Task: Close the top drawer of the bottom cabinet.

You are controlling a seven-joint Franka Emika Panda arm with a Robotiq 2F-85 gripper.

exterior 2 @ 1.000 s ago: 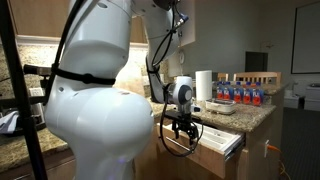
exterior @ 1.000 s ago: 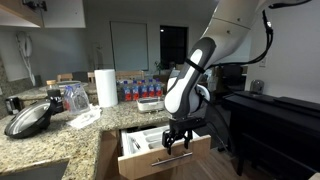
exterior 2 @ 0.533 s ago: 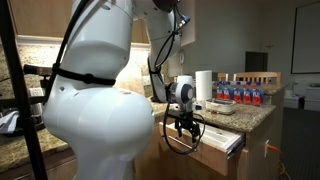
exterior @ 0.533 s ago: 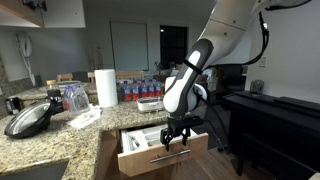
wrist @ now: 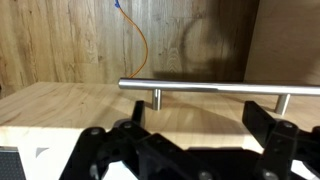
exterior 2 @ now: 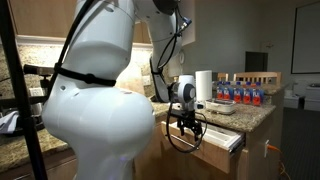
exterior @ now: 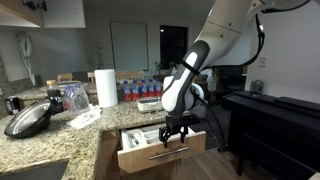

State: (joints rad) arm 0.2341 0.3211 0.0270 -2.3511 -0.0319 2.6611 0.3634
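Observation:
The top drawer [exterior: 160,157] of the bottom cabinet [exterior: 105,150] stands partly pulled out below the speckled granite counter [exterior: 60,140]. Its white utensil tray [exterior: 140,139] shows inside. My gripper [exterior: 176,140] hangs at the drawer's wood front, just above the silver bar handle [exterior: 170,158]. It is also in the other exterior view [exterior 2: 187,128], beside the drawer [exterior 2: 222,141]. In the wrist view the open gripper [wrist: 197,114] straddles the wood front [wrist: 90,105], with the handle [wrist: 220,89] just beyond and nothing between the fingers.
A paper towel roll [exterior: 105,87], a black pan [exterior: 28,119], a row of bottles [exterior: 140,90] and a tray [exterior: 150,103] sit on the counter. A dark piece of furniture [exterior: 275,115] stands close beside the arm. The arm's white body [exterior 2: 95,110] blocks much of an exterior view.
The gripper has moved slightly toward the cabinet, and the drawer front has slid in a little with it.

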